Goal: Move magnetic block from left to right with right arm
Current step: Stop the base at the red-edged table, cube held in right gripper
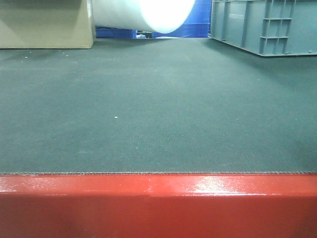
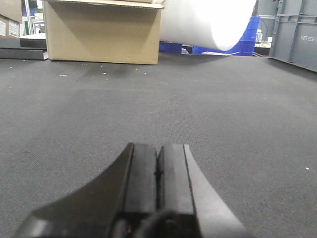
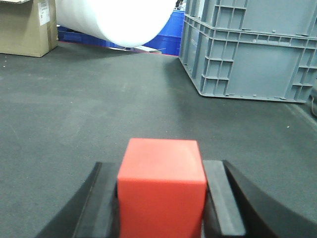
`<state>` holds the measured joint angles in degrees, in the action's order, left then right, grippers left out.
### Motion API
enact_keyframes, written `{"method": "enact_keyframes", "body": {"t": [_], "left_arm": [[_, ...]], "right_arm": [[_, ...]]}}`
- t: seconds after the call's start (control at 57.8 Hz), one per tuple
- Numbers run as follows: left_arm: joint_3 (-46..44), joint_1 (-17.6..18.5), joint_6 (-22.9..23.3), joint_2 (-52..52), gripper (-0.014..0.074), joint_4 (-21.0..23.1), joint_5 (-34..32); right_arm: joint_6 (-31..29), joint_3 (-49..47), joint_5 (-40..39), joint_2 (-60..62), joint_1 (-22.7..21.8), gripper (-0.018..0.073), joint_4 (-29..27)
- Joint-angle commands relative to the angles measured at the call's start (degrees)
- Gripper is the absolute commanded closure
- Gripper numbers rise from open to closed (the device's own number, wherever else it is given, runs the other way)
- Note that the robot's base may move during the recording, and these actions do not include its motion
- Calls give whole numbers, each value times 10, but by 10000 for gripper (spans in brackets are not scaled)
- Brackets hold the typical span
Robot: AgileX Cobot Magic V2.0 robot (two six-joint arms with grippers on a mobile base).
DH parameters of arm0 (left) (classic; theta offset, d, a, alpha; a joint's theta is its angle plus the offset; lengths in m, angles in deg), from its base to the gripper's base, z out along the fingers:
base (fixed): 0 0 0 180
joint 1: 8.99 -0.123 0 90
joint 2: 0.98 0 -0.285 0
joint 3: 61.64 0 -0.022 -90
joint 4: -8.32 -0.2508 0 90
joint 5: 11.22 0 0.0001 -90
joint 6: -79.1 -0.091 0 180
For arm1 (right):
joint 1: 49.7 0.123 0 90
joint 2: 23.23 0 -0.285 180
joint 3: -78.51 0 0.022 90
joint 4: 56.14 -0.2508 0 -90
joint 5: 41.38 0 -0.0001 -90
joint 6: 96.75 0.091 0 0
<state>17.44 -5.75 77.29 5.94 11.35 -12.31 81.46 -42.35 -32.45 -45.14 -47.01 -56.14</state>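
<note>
Before grey crate [image 3: 247,54] (contents hidden): block [image 3: 162,191].

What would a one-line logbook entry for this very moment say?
right gripper: shut on magnetic block | left gripper: shut, empty | beyond: grey crate on dark mat

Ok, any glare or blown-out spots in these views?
Front view: white roll blown out, glare on the red table edge. Left wrist: roll overexposed too, left gripper slightly soft. Right wrist: magnetic block evenly lit in the right gripper.
</note>
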Motion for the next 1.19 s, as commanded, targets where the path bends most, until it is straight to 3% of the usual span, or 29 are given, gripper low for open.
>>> {"method": "enact_keyframes", "body": {"t": [0.0, 1.02, 1.176], "left_arm": [[5, 2, 5, -5, 713, 3, -50], [5, 2, 5, -5, 713, 3, -50], [5, 2, 5, -5, 713, 3, -50]], "right_arm": [[-5, -17, -50, -5, -3, 262, 4], [-5, -17, -56, -5, -3, 262, 4], [0, -27, -39, -12, -3, 262, -18]]}}
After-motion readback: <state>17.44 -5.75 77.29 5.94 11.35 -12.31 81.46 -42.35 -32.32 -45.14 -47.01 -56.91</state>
